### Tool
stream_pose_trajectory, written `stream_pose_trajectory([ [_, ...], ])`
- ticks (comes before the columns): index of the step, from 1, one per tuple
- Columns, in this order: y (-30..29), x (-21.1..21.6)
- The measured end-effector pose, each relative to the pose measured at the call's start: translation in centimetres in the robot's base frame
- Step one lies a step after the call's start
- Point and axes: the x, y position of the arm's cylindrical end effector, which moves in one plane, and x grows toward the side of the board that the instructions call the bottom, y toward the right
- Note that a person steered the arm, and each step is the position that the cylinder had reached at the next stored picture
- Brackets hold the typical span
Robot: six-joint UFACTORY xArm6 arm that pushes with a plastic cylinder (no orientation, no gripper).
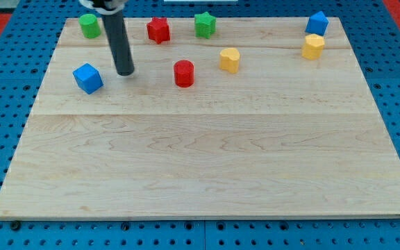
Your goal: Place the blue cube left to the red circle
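Already the blue cube (87, 78) sits left of the red circle (184, 73), my tip (125, 72) between them. Little remains; I have no claw, only a rod.

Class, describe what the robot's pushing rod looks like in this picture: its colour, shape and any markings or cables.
The rod is a straight, smooth cylinder, dark grey to black with a slight sheen. It enters from the view's top, where a paler fitting shows. My tip is blunt and round. No cables or markings show.
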Motion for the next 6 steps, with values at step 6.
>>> stream_pose_trajectory([
  [6, -5.1, 1.0],
])
